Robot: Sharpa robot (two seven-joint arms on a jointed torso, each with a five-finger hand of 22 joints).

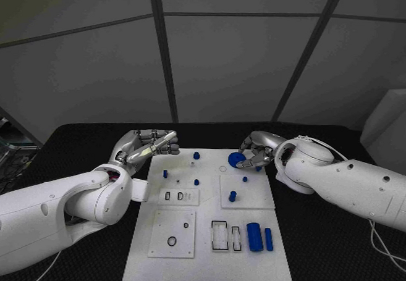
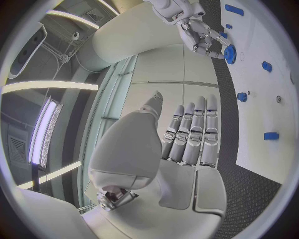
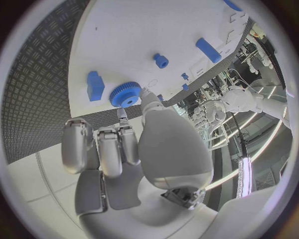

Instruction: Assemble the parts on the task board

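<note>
1. Left hand (image 1: 148,146): hovers off the left edge of the task board (image 1: 208,264), near its far corner. Fingers straight, side by side, holding nothing. Nearest small blue peg (image 1: 165,174) stands just inboard of its fingertips.
2. Board middle: blue pegs stand upright; a blue cylinder (image 1: 253,236) and a blue bar (image 1: 269,239) lie at the near end, well apart from either hand.
3. Right hand (image 1: 259,153): over the board's far right. Thumb and fingertips pinch a blue gear (image 3: 126,94) by its toothed rim, gear face towards the board.
4. A blue block (image 3: 95,85) sits just beside the gear, past the fingertips.
5. Judgement: gear placing is under way. Keep the gear flat, centre its bore over its post, lower straight, and release only once seated.
</note>
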